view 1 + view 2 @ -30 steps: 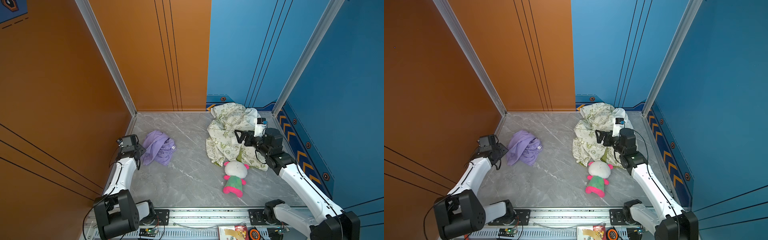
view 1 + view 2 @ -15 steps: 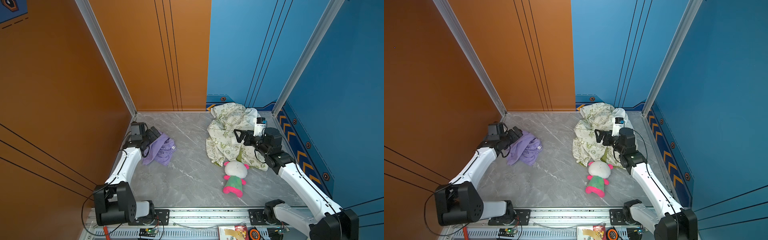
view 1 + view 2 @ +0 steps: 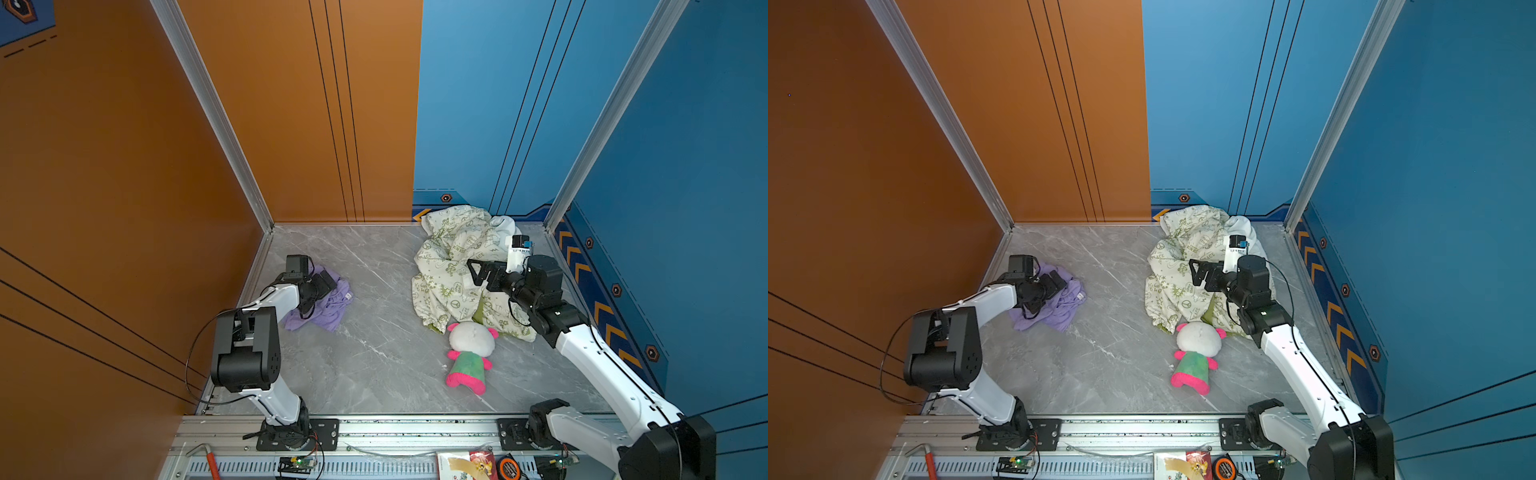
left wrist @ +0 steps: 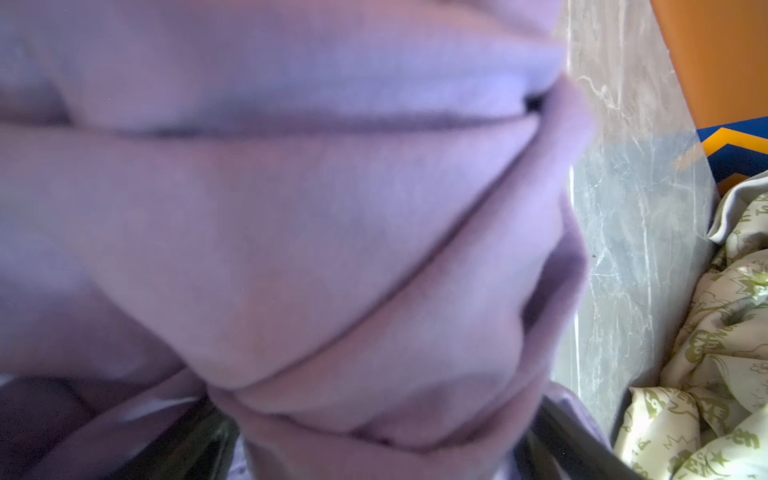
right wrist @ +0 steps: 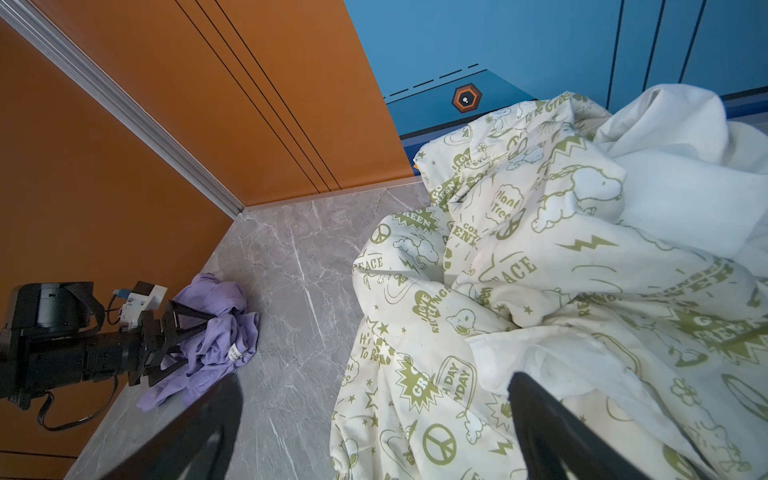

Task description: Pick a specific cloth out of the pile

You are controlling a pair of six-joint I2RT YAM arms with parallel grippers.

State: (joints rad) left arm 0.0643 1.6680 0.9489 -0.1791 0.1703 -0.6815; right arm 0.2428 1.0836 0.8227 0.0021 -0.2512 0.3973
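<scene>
A lavender cloth (image 3: 328, 311) lies crumpled on the grey marble-patterned floor (image 3: 374, 361) of a walled robot cell, near the orange wall (image 3: 124, 166) and well apart from the pile (image 3: 449, 266) it belongs with. The left gripper (image 3: 326, 282) is down on the garment with its fingers spread apart, purple folds bunched between them; the cloth (image 4: 291, 208) fills the left wrist view. Across the floor, against the blue wall (image 3: 478, 104), the pile is a cream sheet (image 5: 519, 291) printed with green peace signs and words, with white fabric (image 5: 685, 166) at its far side. The right gripper (image 3: 476, 272) hovers over the printed sheet, jaws wide and empty. A pink-and-green plush toy (image 3: 469, 353) lies at the pile's near edge.
</scene>
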